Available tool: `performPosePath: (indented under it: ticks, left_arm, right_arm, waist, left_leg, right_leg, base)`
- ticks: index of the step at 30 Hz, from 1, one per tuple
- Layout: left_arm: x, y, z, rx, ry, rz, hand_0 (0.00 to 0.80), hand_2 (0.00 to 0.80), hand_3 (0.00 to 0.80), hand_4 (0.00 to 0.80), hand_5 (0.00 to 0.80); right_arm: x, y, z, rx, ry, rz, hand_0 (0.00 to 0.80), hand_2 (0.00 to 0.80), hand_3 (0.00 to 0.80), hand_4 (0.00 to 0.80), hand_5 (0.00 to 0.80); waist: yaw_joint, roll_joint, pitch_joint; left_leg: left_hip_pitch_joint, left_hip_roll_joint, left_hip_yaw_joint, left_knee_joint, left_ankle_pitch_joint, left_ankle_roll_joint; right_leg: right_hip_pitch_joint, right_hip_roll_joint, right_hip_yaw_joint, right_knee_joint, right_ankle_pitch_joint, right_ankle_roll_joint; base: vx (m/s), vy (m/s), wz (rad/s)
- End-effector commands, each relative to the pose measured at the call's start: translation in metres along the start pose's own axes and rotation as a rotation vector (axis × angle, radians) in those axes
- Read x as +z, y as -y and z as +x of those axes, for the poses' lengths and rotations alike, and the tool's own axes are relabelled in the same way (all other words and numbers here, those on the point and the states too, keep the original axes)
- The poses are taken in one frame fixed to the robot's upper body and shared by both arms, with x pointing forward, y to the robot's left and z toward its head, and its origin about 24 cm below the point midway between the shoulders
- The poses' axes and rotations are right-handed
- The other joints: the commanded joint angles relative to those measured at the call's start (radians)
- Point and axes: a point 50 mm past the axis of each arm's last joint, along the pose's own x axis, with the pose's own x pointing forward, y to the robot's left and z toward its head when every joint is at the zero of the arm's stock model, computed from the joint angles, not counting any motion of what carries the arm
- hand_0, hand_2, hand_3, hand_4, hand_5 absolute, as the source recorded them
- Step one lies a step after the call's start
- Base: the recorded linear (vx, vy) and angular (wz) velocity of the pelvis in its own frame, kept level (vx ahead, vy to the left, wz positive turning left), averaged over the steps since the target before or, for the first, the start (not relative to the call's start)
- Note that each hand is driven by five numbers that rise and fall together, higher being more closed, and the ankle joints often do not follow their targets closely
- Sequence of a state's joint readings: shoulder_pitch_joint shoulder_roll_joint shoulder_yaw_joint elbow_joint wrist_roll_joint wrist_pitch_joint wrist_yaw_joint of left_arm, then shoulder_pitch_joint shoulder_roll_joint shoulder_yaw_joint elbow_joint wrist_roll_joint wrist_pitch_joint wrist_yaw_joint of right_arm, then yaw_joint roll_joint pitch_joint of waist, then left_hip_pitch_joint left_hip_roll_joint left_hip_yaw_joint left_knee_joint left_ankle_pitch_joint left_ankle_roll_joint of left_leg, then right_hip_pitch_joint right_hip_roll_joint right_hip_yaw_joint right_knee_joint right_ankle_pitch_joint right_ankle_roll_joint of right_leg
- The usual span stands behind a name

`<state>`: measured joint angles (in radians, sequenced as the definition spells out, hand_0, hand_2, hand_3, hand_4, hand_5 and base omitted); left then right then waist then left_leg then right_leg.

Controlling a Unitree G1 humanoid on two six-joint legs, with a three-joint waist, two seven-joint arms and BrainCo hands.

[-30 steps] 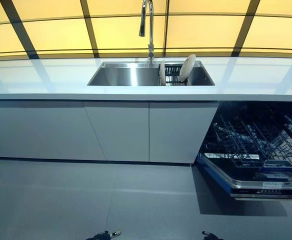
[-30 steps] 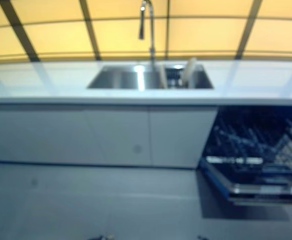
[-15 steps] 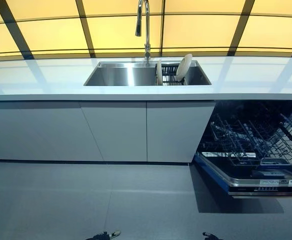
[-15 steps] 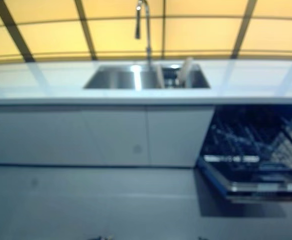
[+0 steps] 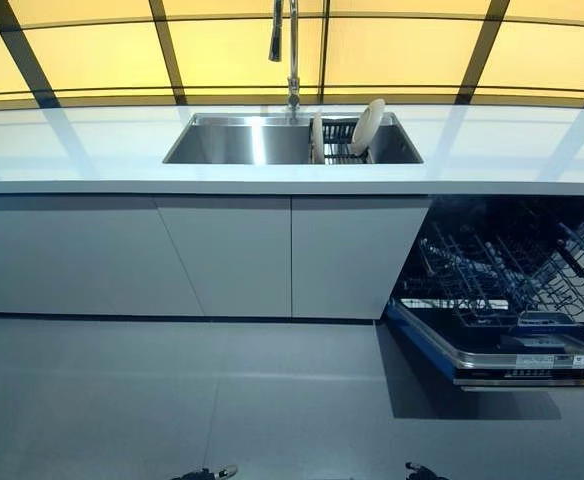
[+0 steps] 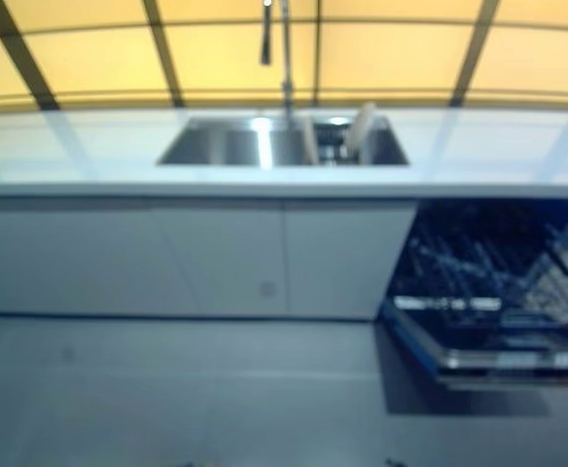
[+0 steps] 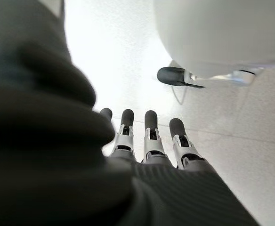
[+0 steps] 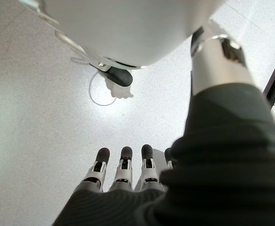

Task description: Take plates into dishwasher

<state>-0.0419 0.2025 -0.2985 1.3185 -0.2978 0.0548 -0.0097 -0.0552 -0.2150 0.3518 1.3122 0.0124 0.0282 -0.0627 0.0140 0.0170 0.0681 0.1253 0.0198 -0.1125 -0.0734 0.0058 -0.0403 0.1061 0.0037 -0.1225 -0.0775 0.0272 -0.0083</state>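
Ahead, white counter [image 5: 92,150], plates [image 5: 366,126] seemingly racked in sink [image 5: 232,140], dishwasher [image 5: 512,300] open, both hands [image 7: 147,136] [image 8: 123,174] straight-fingered, empty.

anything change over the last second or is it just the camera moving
Only the camera: the whole view shifted a little, so nothing itself moved. The plates stay in the sink rack, the dishwasher stays open, and each robot hand, left and right, hangs open, holding nothing.
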Motion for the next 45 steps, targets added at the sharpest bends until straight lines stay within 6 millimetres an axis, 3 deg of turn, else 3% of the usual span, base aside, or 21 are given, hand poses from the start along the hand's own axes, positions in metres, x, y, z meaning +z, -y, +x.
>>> performPosePath:
  ticks: [1, 2, 5, 8, 9, 10, 11, 13, 14, 16, 20, 23, 24, 26, 28, 29, 31, 33, 36, 40, 45]
  left_arm:
    - [0.005, 0.012, 0.001, 0.013, -0.017, -0.018, 0.000, 0.000, 0.000, 0.000, 0.000]
    - [0.005, 0.010, 0.001, 0.023, -0.010, -0.021, 0.000, 0.000, 0.000, 0.000, 0.000]
    - [-0.002, 0.010, 0.001, 0.015, -0.023, -0.074, 0.000, 0.000, 0.000, 0.000, 0.000]
    - [-0.013, 0.010, 0.000, 0.017, -0.045, -0.124, 0.000, 0.000, 0.000, 0.000, 0.000]
    - [-0.019, 0.011, 0.000, 0.021, -0.060, -0.152, 0.000, 0.000, 0.000, 0.000, 0.000]
    - [-0.023, 0.012, -0.001, 0.025, -0.071, -0.182, 0.000, 0.000, 0.000, 0.000, 0.000]
    - [-0.026, 0.015, -0.001, 0.026, -0.087, -0.213, 0.000, 0.000, 0.000, 0.000, 0.000]
    - [-0.028, 0.018, -0.001, 0.028, -0.101, -0.241, 0.000, 0.000, 0.000, 0.000, 0.000]
    - [-0.027, 0.017, -0.001, 0.035, -0.105, -0.269, 0.000, 0.000, 0.000, 0.000, 0.000]
    - [-0.025, 0.013, -0.001, 0.053, -0.101, -0.309, 0.000, 0.000, 0.000, 0.000, 0.000]
    - [-0.017, 0.008, 0.000, 0.057, -0.093, -0.239, 0.000, 0.000, 0.000, 0.000, 0.000]
    - [-0.014, 0.003, 0.000, 0.072, -0.087, -0.207, 0.000, 0.000, 0.000, 0.000, 0.000]
    - [-0.012, -0.001, 0.000, 0.073, -0.076, -0.179, 0.000, 0.000, 0.000, 0.000, 0.000]
    - [-0.009, -0.008, 0.000, 0.072, -0.071, -0.119, 0.000, 0.000, 0.000, 0.000, 0.000]
    - [-0.006, -0.011, 0.000, 0.083, -0.060, -0.104, 0.000, 0.000, 0.000, 0.000, 0.000]
    - [-0.002, -0.012, 0.000, 0.081, -0.046, -0.116, 0.000, 0.000, 0.000, 0.000, 0.000]
    - [0.002, -0.012, 0.000, 0.069, -0.036, -0.105, 0.000, 0.000, 0.000, 0.000, 0.000]
    - [0.003, -0.011, 0.000, 0.064, -0.037, -0.092, 0.000, 0.000, 0.000, 0.000, 0.000]
    - [0.000, -0.012, 0.000, 0.065, -0.053, -0.085, 0.000, 0.000, 0.000, 0.000, 0.000]
    - [-0.021, -0.003, -0.001, 0.065, -0.089, -0.091, 0.000, 0.000, 0.000, 0.000, 0.000]
    - [-0.002, 0.012, 0.001, 0.004, -0.022, 0.132, 0.000, 0.000, 0.000, 0.000, 0.000]
  right_arm:
    - [0.024, -0.009, 0.001, 0.029, 0.035, -0.019, 0.000, 0.000, 0.000, 0.000, 0.000]
    - [0.025, -0.008, 0.001, 0.034, 0.040, 0.003, 0.000, 0.000, 0.000, 0.000, 0.000]
    - [0.024, -0.007, 0.001, 0.037, 0.031, -0.007, 0.000, 0.000, 0.000, 0.000, 0.000]
    - [0.012, -0.004, 0.001, 0.019, -0.001, 0.008, 0.000, 0.000, 0.000, 0.000, 0.000]
    - [0.011, -0.002, 0.001, 0.013, -0.006, 0.011, 0.000, 0.000, 0.000, 0.000, 0.000]
    - [0.011, 0.000, 0.002, 0.003, -0.008, 0.023, 0.000, 0.000, 0.000, 0.000, 0.000]
    - [0.012, 0.002, 0.002, -0.014, -0.010, 0.034, 0.000, 0.000, 0.000, 0.000, 0.000]
    - [0.014, 0.005, 0.002, -0.035, -0.010, 0.039, 0.000, 0.000, 0.000, 0.000, 0.000]
    - [0.013, 0.006, 0.002, -0.039, -0.013, 0.048, 0.000, 0.000, 0.000, 0.000, 0.000]
    - [0.008, 0.002, 0.001, -0.021, -0.019, 0.027, 0.000, 0.000, 0.000, 0.000, 0.000]
    - [-0.002, -0.004, 0.000, -0.028, -0.033, 0.059, 0.000, 0.000, 0.000, 0.000, 0.000]
    - [-0.001, -0.004, 0.000, -0.037, -0.036, 0.107, 0.000, 0.000, 0.000, 0.000, 0.000]
    - [0.002, -0.003, 0.001, -0.045, -0.022, 0.105, 0.000, 0.000, 0.000, 0.000, 0.000]
    - [0.002, -0.001, 0.000, -0.062, -0.005, 0.143, 0.000, 0.000, 0.000, 0.000, 0.000]
    - [0.005, 0.005, 0.001, -0.085, 0.014, 0.172, 0.000, 0.000, 0.000, 0.000, 0.000]
    - [0.006, 0.011, 0.001, -0.092, 0.026, 0.170, 0.000, 0.000, 0.000, 0.000, 0.000]
    - [0.004, 0.013, 0.001, -0.095, 0.022, 0.199, 0.000, 0.000, 0.000, 0.000, 0.000]
    - [-0.005, 0.014, 0.000, -0.103, 0.000, 0.235, 0.000, 0.000, 0.000, 0.000, 0.000]
    - [-0.004, 0.015, 0.000, -0.112, -0.009, 0.324, 0.000, 0.000, 0.000, 0.000, 0.000]
    - [0.011, 0.012, 0.001, -0.089, 0.018, 0.257, 0.000, 0.000, 0.000, 0.000, 0.000]
    - [0.024, 0.017, 0.001, -0.052, 0.109, 0.184, 0.000, 0.000, 0.000, 0.000, 0.000]
  waist:
    - [0.002, -0.069, 0.045]
    - [0.007, -0.089, 0.067]
    - [0.022, -0.086, 0.110]
    - [0.055, -0.030, 0.132]
    - [0.085, -0.014, 0.135]
    - [0.103, -0.013, 0.134]
    - [0.114, -0.008, 0.125]
    - [0.111, -0.003, 0.112]
    - [0.104, -0.001, 0.106]
    - [0.103, -0.010, 0.085]
    - [0.103, -0.028, 0.030]
    - [0.111, -0.043, -0.003]
    - [0.103, -0.042, -0.021]
    - [0.059, -0.032, -0.024]
    - [0.028, -0.009, -0.017]
    - [0.002, 0.003, -0.005]
    - [-0.021, 0.002, 0.009]
    - [-0.075, -0.005, 0.026]
    - [-0.075, -0.012, 0.035]
    - [-0.055, -0.041, 0.020]
    - [-0.058, -0.038, 0.012]
  left_leg:
    - [-0.091, -0.075, 0.039, 0.216, -0.043, 0.084]
    - [-0.173, -0.083, 0.050, 0.387, -0.024, 0.078]
    - [-0.350, -0.091, 0.095, 0.553, 0.088, 0.060]
    - [-0.394, -0.071, 0.145, 0.246, 0.179, 0.025]
    - [-0.405, -0.083, 0.106, 0.051, 0.217, 0.015]
    - [-0.420, -0.109, 0.060, 0.010, 0.223, 0.012]
    - [-0.416, -0.127, 0.023, 0.015, 0.201, 0.022]
    - [-0.401, -0.128, 0.024, 0.040, 0.193, 0.035]
    - [-0.407, -0.110, 0.055, 0.088, 0.182, 0.040]
    - [-0.393, -0.107, 0.063, 0.170, 0.134, 0.054]
    - [-0.377, -0.110, 0.086, 0.269, 0.059, 0.082]
    - [-0.367, -0.129, 0.086, 0.266, 0.044, 0.112]
    - [-0.339, -0.144, 0.082, 0.236, 0.035, 0.133]
    - [-0.274, -0.157, 0.063, 0.186, 0.032, 0.150]
    - [-0.210, -0.154, 0.037, 0.148, 0.033, 0.144]
    - [-0.156, -0.150, 0.020, 0.124, 0.028, 0.136]
    - [-0.114, -0.159, -0.013, 0.112, 0.008, 0.133]
    - [-0.033, -0.183, -0.092, 0.113, -0.054, 0.133]
    - [-0.004, -0.187, -0.132, 0.157, -0.117, 0.139]
    - [0.031, -0.141, -0.065, 0.196, -0.163, 0.120]
    - [0.030, -0.111, -0.065, 0.126, -0.133, 0.104]
  right_leg:
    - [-0.052, -0.010, 0.047, 0.177, -0.072, -0.015]
    - [-0.055, -0.014, 0.059, 0.179, -0.065, -0.027]
    - [-0.039, 0.016, 0.097, 0.175, -0.053, -0.045]
    - [0.019, 0.074, 0.135, 0.141, -0.063, -0.032]
    - [0.059, 0.088, 0.161, 0.139, -0.083, -0.031]
    - [0.078, 0.090, 0.183, 0.141, -0.097, -0.032]
    - [0.082, 0.089, 0.202, 0.151, -0.118, -0.032]
    - [0.080, 0.073, 0.210, 0.164, -0.133, -0.021]
    - [0.081, 0.044, 0.192, 0.178, -0.149, -0.014]
    - [0.115, -0.021, 0.143, 0.204, -0.173, 0.015]
    - [0.157, -0.093, 0.085, 0.249, -0.171, 0.043]
    - [0.174, -0.144, 0.071, 0.356, -0.067, 0.072]
    - [0.133, -0.163, 0.090, 0.504, 0.055, 0.092]
    - [0.001, -0.092, 0.154, 0.667, 0.136, 0.104]
    - [-0.174, -0.096, 0.119, 0.625, 0.158, 0.089]
    - [-0.264, -0.107, 0.068, 0.476, 0.117, 0.071]
    - [-0.305, -0.108, 0.045, 0.341, 0.127, 0.074]
    - [-0.383, -0.088, 0.098, -0.003, 0.229, 0.117]
    - [-0.366, -0.069, 0.126, 0.033, 0.202, 0.105]
    - [-0.295, -0.075, 0.096, 0.136, 0.167, 0.079]
    - [-0.283, -0.071, 0.102, 0.141, 0.140, 0.074]
  base:
    - [0.034, -0.128, 0.04]
    - [0.059, -0.145, 0.13]
    - [0.093, -0.114, 0.26]
    - [0.346, 0.011, -0.33]
    - [0.452, 0.028, -0.27]
    - [0.478, 0.053, -0.24]
    - [0.329, 0.062, -0.36]
    - [0.289, 0.111, -0.74]
    - [0.446, 0.154, -0.97]
    - [0.493, 0.119, -0.72]
    - [0.476, 0.108, -0.44]
    - [0.373, 0.116, 0.15]
    - [0.346, 0.139, 0.05]
    - [0.405, 0.146, 0.14]
    - [0.346, 0.053, 0.45]
    - [0.304, -0.053, 0.36]
    - [0.360, -0.162, 0.20]
    - [0.570, -0.268, 0.50]
    - [0.335, -0.199, 0.62]
    - [0.290, -0.225, 0.49]
    - [0.129, -0.106, 0.16]
